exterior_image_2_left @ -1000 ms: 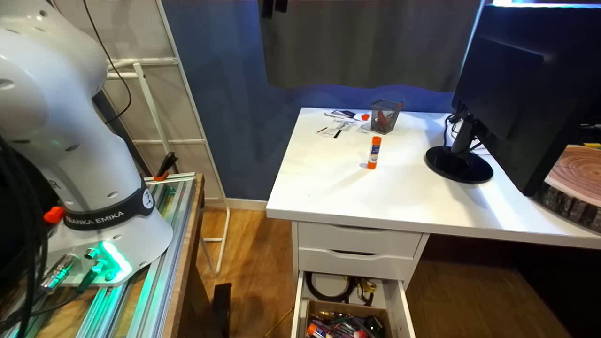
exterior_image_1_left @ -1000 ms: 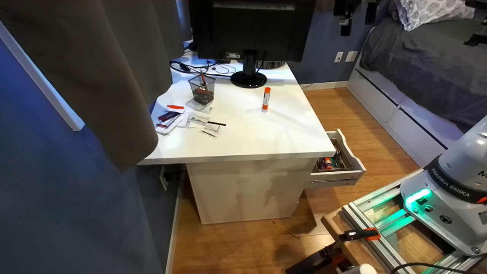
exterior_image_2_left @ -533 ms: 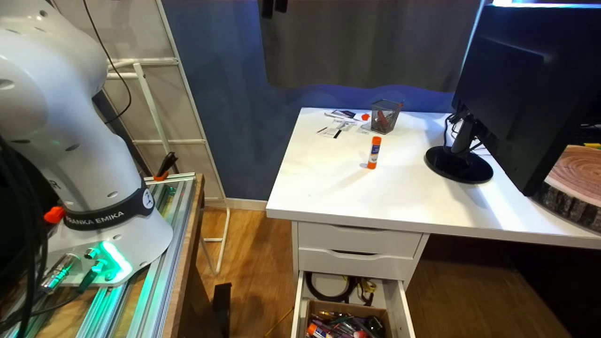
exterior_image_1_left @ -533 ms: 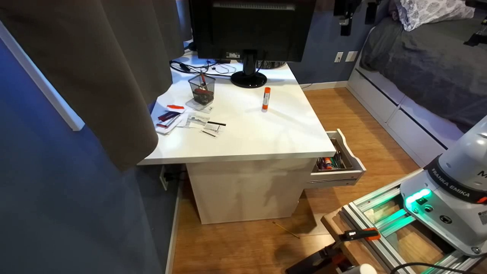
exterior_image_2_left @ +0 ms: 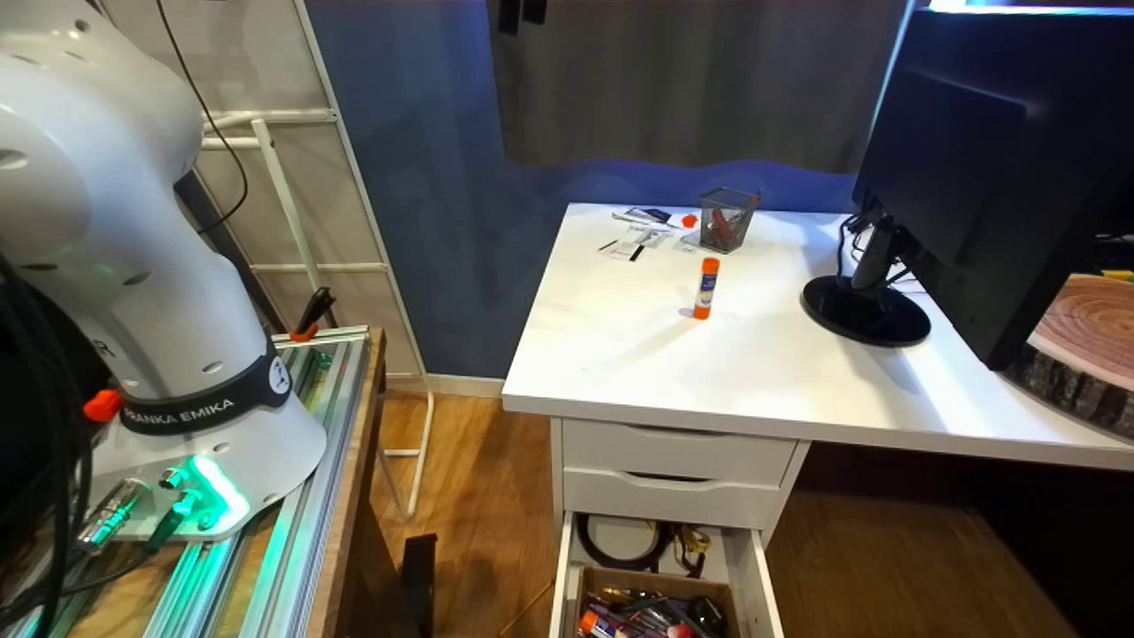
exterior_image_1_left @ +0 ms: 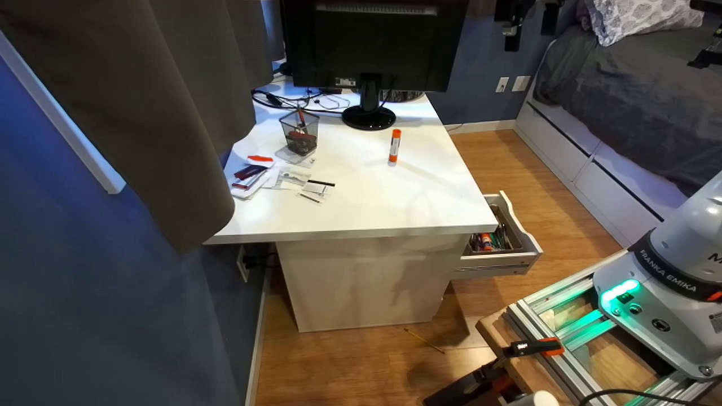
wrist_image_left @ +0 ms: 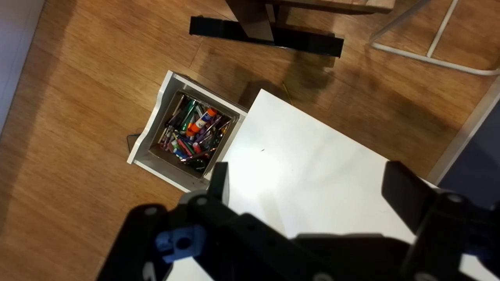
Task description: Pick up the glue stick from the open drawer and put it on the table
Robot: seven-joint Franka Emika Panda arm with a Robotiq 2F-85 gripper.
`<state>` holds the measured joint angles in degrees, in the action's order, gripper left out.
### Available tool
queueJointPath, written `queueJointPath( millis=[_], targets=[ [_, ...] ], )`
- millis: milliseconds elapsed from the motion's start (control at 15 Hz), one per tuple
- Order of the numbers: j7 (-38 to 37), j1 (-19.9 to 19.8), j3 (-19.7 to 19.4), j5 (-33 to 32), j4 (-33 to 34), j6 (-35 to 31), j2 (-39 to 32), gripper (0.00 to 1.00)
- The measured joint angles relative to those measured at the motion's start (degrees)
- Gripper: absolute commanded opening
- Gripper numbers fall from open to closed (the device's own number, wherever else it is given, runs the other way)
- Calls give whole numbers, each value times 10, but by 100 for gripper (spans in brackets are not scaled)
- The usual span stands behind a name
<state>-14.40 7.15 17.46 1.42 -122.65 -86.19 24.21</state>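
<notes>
A glue stick with an orange cap lies among pens in the open drawer (wrist_image_left: 152, 117). It shows in the wrist view (wrist_image_left: 204, 119) and in both exterior views (exterior_image_1_left: 486, 242) (exterior_image_2_left: 601, 626). A near-identical glue stick stands upright on the white table (exterior_image_1_left: 361, 208), in both exterior views (exterior_image_1_left: 394, 148) (exterior_image_2_left: 706, 289); it is out of the wrist view. My gripper (wrist_image_left: 306, 168) is open, its fingers wide apart with nothing between them. It is high above the table, and the drawer lies beyond its left finger in the wrist view. Its fingertips show at the top edge in an exterior view (exterior_image_1_left: 531, 34).
A cardboard box (exterior_image_2_left: 656, 583) in the drawer holds pens and markers. On the table stand a monitor (exterior_image_1_left: 369, 51), a mesh pen cup (exterior_image_1_left: 300, 132) and scattered cards (exterior_image_1_left: 251, 177). A wood slab (exterior_image_2_left: 1090, 337) is behind the monitor. A curtain (exterior_image_2_left: 682, 89) hangs at the wall.
My gripper has shifted very slightly. The glue sticks, drawer and table things have not moved.
</notes>
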Motion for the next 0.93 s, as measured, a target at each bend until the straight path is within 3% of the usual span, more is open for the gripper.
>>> queueJointPath(
  millis=[533,933],
  targets=[
    [39,-42,-113,0,-13,-94,-47,100],
    [52,-89,-163,-26,-70,-179,-127,100]
  ],
)
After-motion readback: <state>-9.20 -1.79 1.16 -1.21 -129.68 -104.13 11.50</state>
